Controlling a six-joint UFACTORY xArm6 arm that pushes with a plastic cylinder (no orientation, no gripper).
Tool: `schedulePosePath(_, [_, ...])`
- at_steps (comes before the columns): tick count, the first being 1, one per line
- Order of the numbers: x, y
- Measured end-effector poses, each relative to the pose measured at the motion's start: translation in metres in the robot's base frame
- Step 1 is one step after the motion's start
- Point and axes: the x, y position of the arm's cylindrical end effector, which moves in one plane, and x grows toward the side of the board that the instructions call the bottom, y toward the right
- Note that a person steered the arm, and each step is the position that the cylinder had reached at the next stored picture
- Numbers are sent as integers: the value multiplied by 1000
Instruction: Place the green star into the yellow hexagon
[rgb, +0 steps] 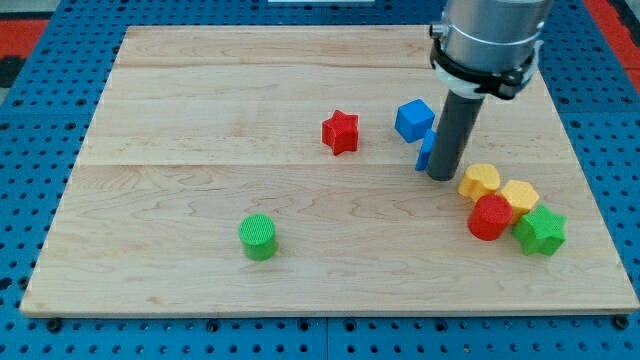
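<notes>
Tip (441, 176) planted right of centre, touching a blue block (427, 150), left of the cluster. No jaws here, just a bare rod. Green star (540, 231) down at lower right, touching the red cylinder (490, 217) and nearer yellow hexagon (520, 196). Probably light, rigid, quick to spin; best nudged on a flat between points.

No legible text, label, brand, number or sign appears on any surface in the camera view.
</notes>
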Motion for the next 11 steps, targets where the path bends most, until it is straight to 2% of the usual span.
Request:
schedulePosePath(2, [-37,-42])
schedulePosePath(3, [-1,-54])
schedulePosePath(4, [79,-54])
schedulePosePath(5, [136,-23])
schedulePosePath(6, [165,37])
schedulePosePath(8, [163,180])
schedulePosePath(9, [148,204])
schedulePosePath(10, [112,172])
schedulePosePath(11, [96,161])
